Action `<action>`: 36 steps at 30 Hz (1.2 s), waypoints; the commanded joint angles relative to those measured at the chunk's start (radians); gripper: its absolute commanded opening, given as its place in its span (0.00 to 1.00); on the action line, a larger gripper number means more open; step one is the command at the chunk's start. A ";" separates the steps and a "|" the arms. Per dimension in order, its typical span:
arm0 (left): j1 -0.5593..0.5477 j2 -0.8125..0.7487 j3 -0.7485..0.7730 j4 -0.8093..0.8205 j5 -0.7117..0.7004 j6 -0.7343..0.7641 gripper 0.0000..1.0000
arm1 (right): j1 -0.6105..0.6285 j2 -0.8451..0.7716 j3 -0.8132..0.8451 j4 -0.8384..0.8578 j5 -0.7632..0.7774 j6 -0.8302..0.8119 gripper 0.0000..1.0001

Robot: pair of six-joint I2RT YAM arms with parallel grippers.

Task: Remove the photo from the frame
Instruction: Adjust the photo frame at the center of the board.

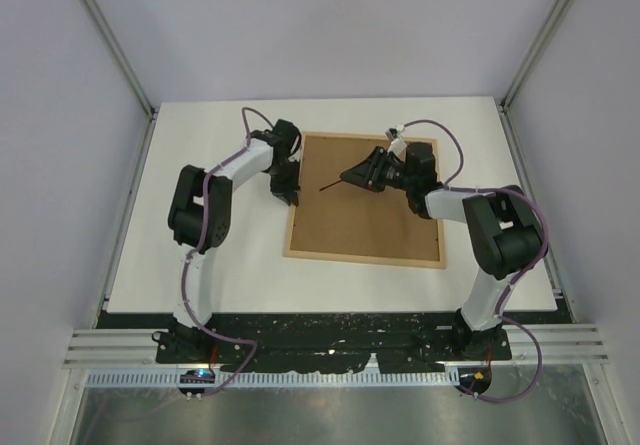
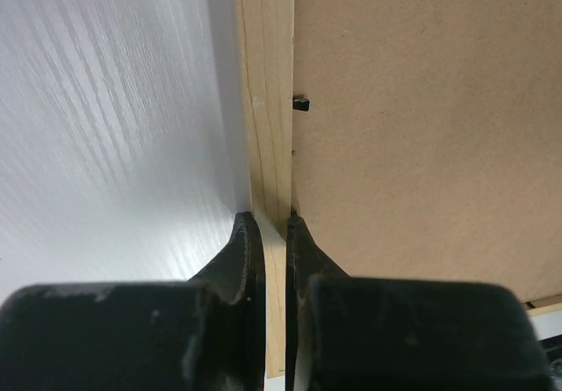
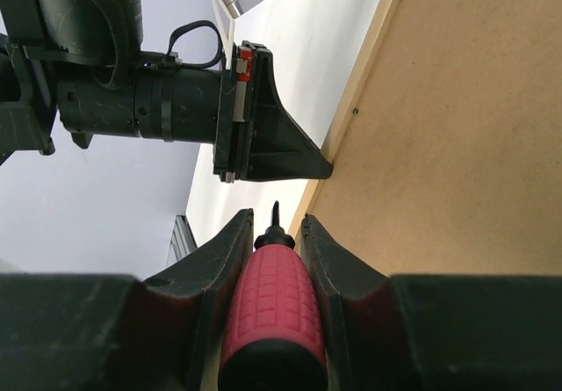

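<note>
Right up close, the left gripper (image 2: pixel 270 222), its two black fingers (image 2: pixel 239 259) pressed tight on the pale wood side of the frame (image 2: pixel 268 101). White table (image 2: pixel 114 127) off to the left of that wood. To the right of it, the brown back (image 2: pixel 421 145) of the frame, flat and facing up, with a little black tab (image 2: pixel 300 103) poking over its edge from the wood.

From above, the frame lying flat in the middle of the table, back side up. Left gripper on the frame's left side, about halfway along. Over to the right, the right gripper (image 1: pixel 362 175), low above the brown back, near the top. Pinched between its fingers, a red-handled tool (image 3: pixel 272 312) with a thin dark tip, pointing across the back toward the left side. Tip over the brown back, short of the wood on the left; touching the back or not, hard to tell.

No photo anywhere in sight. Most likely under the brown back, inside the frame, picture side down.

So, not far along at all, by the look of it. Done: frame held steady, tool in hand. Left to do, probably: push the tabs out of the way with the tool, lift the brown back off, then pull the photo out. Back seemingly shut in place for now, with at least one tab over it.
</note>
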 commanded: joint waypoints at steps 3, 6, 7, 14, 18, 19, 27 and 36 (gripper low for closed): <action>-0.011 -0.043 -0.042 -0.020 -0.053 -0.074 0.00 | 0.045 0.045 0.019 0.084 0.023 -0.061 0.08; 0.006 -0.034 -0.033 -0.018 -0.023 -0.085 0.00 | 0.050 0.096 0.060 0.114 -0.023 -0.060 0.08; 0.014 -0.031 -0.030 -0.020 -0.014 -0.088 0.00 | 0.053 0.114 0.063 0.118 -0.024 -0.066 0.08; 0.049 -0.060 -0.071 0.052 0.135 -0.100 0.02 | 0.114 0.158 0.077 0.121 -0.030 -0.185 0.08; 0.049 -0.102 -0.090 0.072 0.183 -0.082 0.40 | 0.143 0.181 0.094 0.107 -0.026 -0.212 0.08; 0.049 -0.118 -0.096 0.075 0.192 -0.079 0.44 | 0.149 0.185 0.098 0.107 -0.026 -0.210 0.08; 0.057 -0.202 -0.174 0.094 0.203 -0.042 0.40 | 0.168 0.226 0.115 0.090 -0.038 -0.215 0.08; 0.097 -0.195 -0.211 0.074 0.226 -0.005 0.28 | 0.180 0.247 0.111 0.101 -0.061 -0.216 0.08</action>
